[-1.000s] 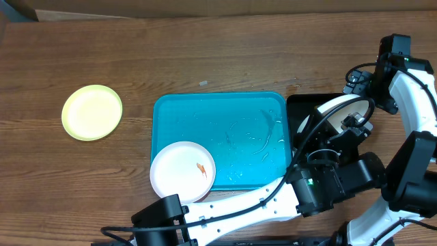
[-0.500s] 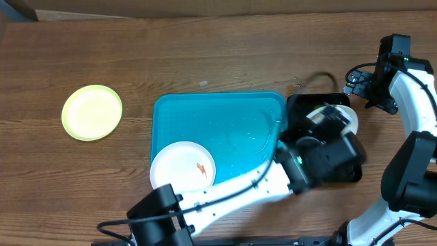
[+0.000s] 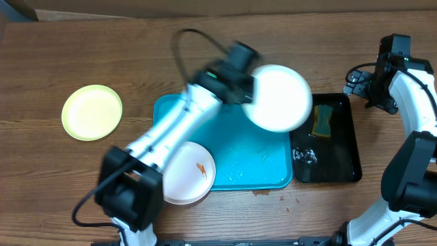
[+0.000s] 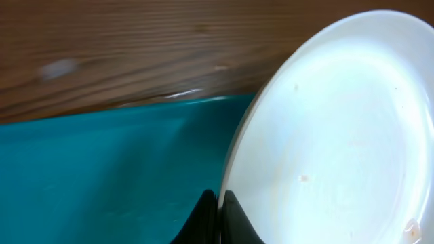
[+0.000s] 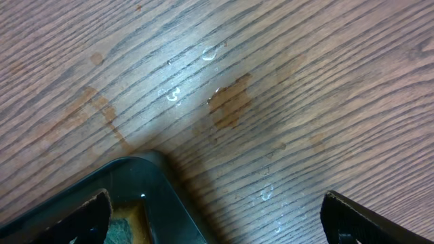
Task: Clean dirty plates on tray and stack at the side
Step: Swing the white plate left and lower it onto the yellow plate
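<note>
Gripping a plain white plate (image 3: 276,98) by its rim with the left end effector (image 4: 218,205), black fingers clenched tight on the edge. Holding that plate in the air, over the far right corner of the turquoise tray (image 3: 235,140) and partly over the black tray (image 3: 339,165) just beside it. Showing, in the left wrist view, the plate's face tilted and marked with a few faint specks, above the turquoise rim and the wooden surface (image 3: 205,48) beyond. Stretching the left arm (image 3: 174,130) diagonally across the turquoise tray from the near left side.

Carrying, on the turquoise tray's near left corner, a second white plate (image 3: 183,172) with orange-brown specks near its middle, its edge overhanging the rim. Bearing a yellow-green plate (image 3: 92,112) flat on the surface, well apart to the left of the turquoise tray.

Holding a yellow-green sponge (image 3: 322,121) in the far part of the black tray, with a wet patch (image 3: 304,156) nearer.

Hovering the right end effector (image 5: 215,220) over bare wood just past the black tray's corner, fingers spread wide, released, grasping nothing. Showing water drops and a brown stain (image 5: 229,108) on the wood beneath it.
</note>
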{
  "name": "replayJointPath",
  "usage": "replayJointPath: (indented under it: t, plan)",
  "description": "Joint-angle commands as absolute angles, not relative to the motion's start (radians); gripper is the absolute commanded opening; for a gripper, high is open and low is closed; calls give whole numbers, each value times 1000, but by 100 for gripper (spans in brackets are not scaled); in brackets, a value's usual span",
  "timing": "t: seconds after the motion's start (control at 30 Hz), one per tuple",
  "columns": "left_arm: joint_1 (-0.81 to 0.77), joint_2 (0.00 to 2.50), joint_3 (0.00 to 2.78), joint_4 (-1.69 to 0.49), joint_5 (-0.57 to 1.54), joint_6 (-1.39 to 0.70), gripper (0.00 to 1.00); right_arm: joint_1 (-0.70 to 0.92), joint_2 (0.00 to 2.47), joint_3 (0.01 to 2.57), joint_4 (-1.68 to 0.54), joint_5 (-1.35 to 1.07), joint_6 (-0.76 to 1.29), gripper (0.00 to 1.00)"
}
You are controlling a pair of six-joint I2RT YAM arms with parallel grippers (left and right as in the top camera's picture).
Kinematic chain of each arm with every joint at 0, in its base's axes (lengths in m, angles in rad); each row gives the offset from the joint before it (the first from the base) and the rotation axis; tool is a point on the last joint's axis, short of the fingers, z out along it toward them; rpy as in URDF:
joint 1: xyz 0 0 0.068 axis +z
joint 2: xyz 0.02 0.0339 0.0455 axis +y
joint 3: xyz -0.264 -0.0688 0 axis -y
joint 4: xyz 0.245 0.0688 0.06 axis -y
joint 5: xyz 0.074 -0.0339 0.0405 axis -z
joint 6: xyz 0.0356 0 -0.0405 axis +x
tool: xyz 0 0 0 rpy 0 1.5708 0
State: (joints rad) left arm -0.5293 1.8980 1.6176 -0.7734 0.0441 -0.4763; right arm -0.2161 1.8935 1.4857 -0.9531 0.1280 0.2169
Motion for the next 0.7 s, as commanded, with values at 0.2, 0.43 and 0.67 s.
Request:
replayJointPath:
  t: [0.2,0.43,0.67]
  plan:
    - [-26,1876,1639,-985,111,-532,4,-217,1866,1499,-948,130,225,100]
    - [300,1877,1639,-1070,64,-531,4,-218,1866,1499,-948,130,225,100]
    - [561,1877,1636,-1085,47,-518,4,-217,1866,1499,-948,131,225,100]
